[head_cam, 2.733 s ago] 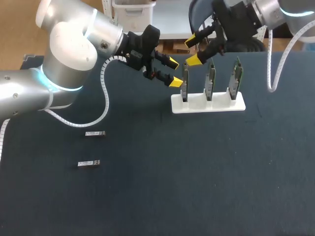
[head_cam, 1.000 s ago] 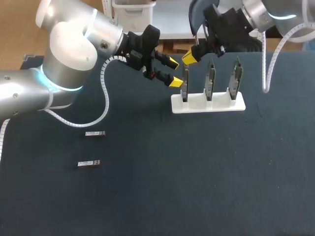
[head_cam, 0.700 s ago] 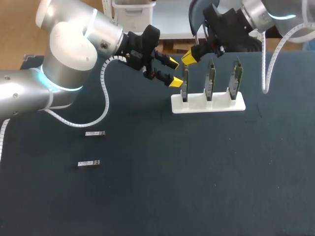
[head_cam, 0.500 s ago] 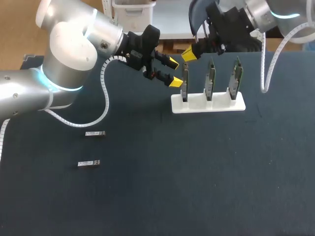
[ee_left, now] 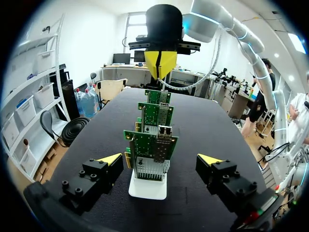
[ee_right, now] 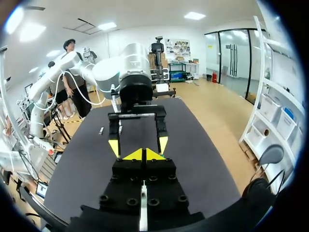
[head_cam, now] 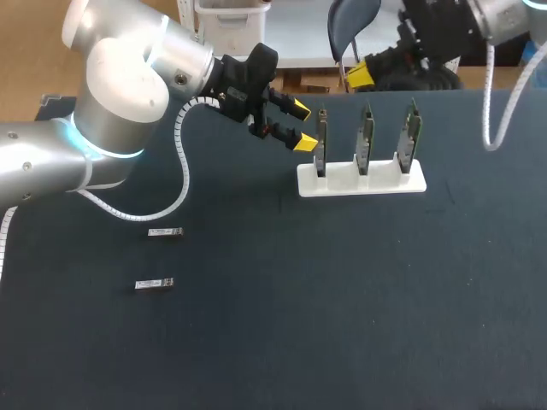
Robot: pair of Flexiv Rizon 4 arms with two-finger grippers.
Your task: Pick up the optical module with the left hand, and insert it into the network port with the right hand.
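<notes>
Status: neither module on table picked yet. Your left gripper [head_cam: 302,125] hangs beside end board [head_cam: 320,143] of white holder [head_cam: 376,182], fingers apart, empty. Your right gripper [head_cam: 362,74] sits up behind boards, tips together, holding nothing. Farther optical module [head_cam: 165,231] and nearer optical module [head_cam: 154,284] lie flat, well apart from both arms. Long axes run left-right across table; can't tell which end is connector. Network port [ee_left: 164,131] on end board: can't tell if occupied. Left, by my read: grasp, handover, insert.

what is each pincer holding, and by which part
Nothing. The left pincer is open and empty; the right pincer is shut, tips together, with nothing between them.
</notes>
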